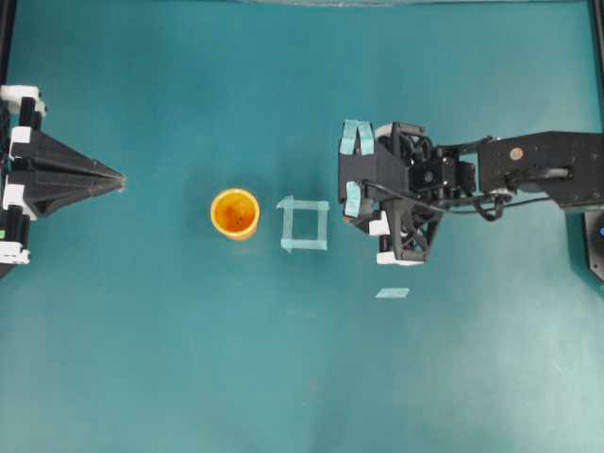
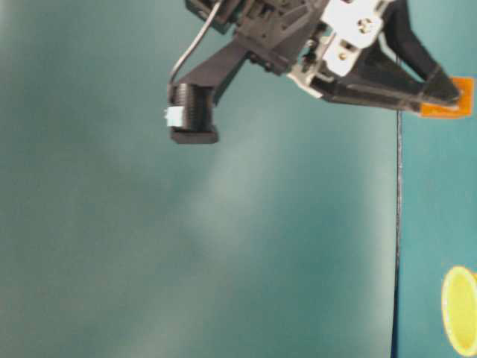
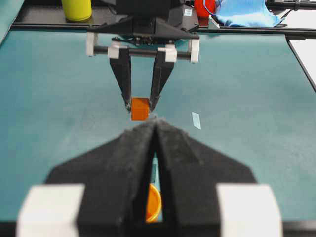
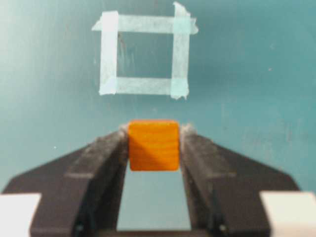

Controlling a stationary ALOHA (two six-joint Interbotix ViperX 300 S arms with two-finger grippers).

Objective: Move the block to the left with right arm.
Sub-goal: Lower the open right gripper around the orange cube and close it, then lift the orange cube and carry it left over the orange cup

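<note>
I have the right gripper (image 4: 153,143) clamped on the block (image 4: 153,145), held between its fingertips just right of the tape square (image 1: 305,224). The cup (image 1: 235,212) stands left of the square. My left gripper (image 1: 118,177) sits pressed closed at the far left.

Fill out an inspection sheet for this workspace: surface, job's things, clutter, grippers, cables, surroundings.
Surface: teal table top, with a pale blue tape square and a loose tape strip stuck on it.
Job's things: orange block held between the fingers of the right gripper, short of the tape square.
Clutter: yellow-orange cup, upright, left of the tape square.
Grippers: right gripper shut on the block; left gripper shut, holding nothing.
Cables: black cable looped along the right arm's wrist.
Surroundings: beyond the table's far edge, a yellow container, a red object and a blue cloth.
</note>
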